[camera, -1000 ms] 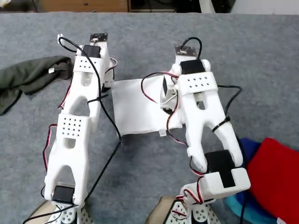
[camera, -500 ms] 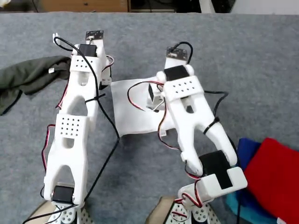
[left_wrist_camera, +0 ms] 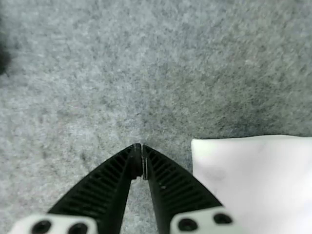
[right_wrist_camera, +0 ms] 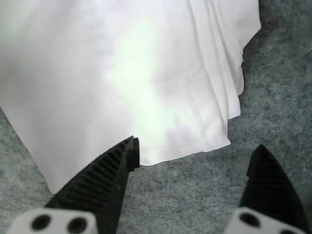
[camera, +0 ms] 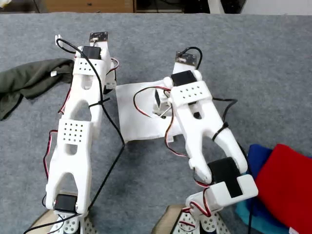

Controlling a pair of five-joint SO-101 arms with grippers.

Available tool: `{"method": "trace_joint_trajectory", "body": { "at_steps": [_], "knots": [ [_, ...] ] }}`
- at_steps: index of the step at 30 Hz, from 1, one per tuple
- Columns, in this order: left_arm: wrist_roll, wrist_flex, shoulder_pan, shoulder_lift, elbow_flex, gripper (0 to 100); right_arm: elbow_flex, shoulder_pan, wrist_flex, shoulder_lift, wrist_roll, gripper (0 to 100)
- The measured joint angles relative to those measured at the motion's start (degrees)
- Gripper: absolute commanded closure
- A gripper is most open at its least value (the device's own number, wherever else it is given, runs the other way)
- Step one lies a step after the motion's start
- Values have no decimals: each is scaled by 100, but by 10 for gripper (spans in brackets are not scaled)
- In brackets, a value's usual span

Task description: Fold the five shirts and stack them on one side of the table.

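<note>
A folded white shirt [camera: 139, 114] lies flat on the grey carpet between the two arms. My left gripper [left_wrist_camera: 138, 161] is shut with nothing in it, its tip on the carpet just beside the white shirt's corner [left_wrist_camera: 243, 165]. My right gripper [right_wrist_camera: 195, 156] hangs open over the white shirt's layered edge [right_wrist_camera: 214, 97], one finger above the cloth and the other above bare carpet. A dark green shirt [camera: 29, 80] lies crumpled at the far left. A red shirt [camera: 287, 185] tops a stack with blue and teal shirts [camera: 256, 156] at the right front.
Red and black cables [camera: 146, 97] from the right arm hang over the white shirt. Wooden furniture [camera: 87, 6] runs behind the table's far edge. Bare carpet [camera: 263, 63] stretches at the back right.
The right arm has swung left over the white shirt. The left arm has shifted slightly left and toward the far edge. The shirt lies as before.
</note>
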Motion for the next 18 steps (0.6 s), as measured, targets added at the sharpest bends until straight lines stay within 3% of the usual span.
{"method": "trace_joint_trajectory", "body": {
  "at_steps": [18],
  "knots": [
    [-9,0,0,220,-26,981,677,-62,-1512,149,-844,641]
  ]
}}
